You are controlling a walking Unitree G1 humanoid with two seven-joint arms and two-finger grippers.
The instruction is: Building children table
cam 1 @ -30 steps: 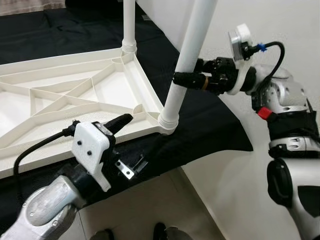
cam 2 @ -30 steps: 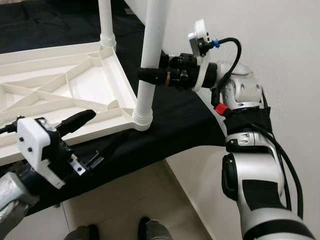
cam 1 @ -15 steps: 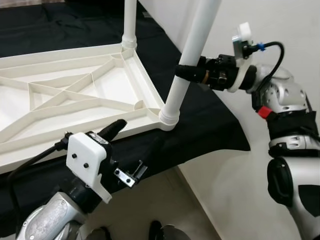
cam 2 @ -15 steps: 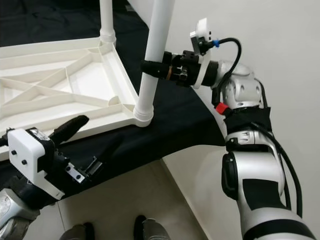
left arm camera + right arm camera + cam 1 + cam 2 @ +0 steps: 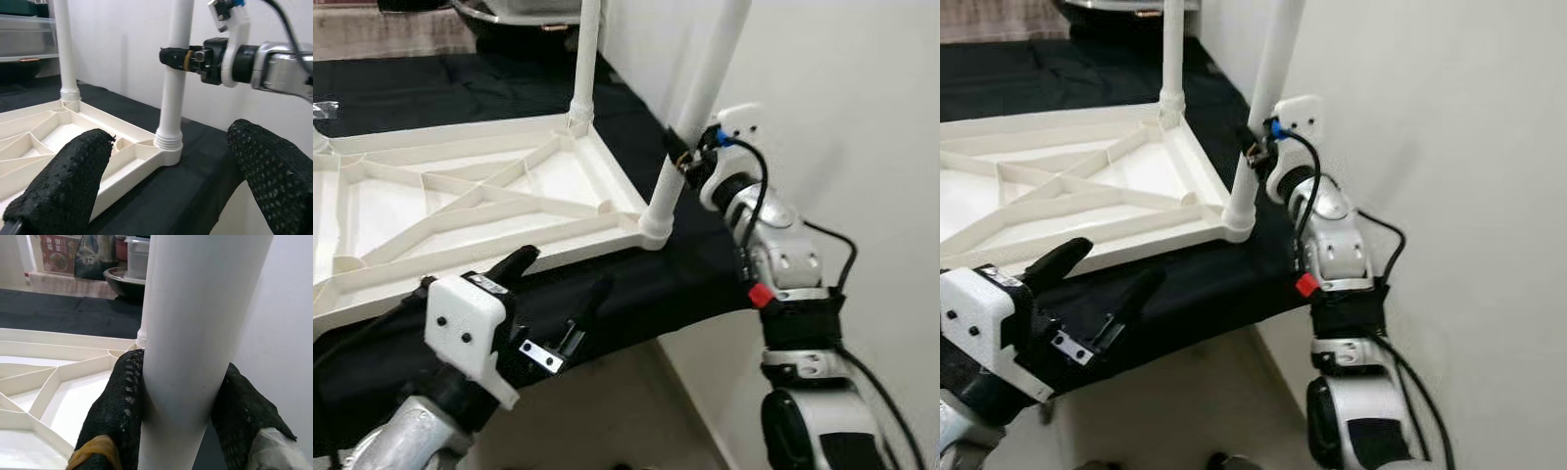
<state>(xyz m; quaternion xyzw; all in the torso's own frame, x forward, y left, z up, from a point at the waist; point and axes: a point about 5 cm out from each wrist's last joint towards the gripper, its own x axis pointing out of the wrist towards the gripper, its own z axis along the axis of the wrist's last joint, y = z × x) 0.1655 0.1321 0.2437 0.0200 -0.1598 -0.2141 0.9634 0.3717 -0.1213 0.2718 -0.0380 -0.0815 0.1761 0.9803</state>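
Your left hand [image 5: 558,294] is hovering wide open beside the upturned white ribbed plastic tabletop [image 5: 460,211] lying on the black-covered table [image 5: 705,264], while your right hand [image 5: 680,157] is clamping its stiff, light, likely slippery white tubular corner leg [image 5: 690,117], so keep gripping mid-shaft.

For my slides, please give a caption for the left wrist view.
Right pincer grips the white table leg standing in the upturned tabletop; left pincer open.
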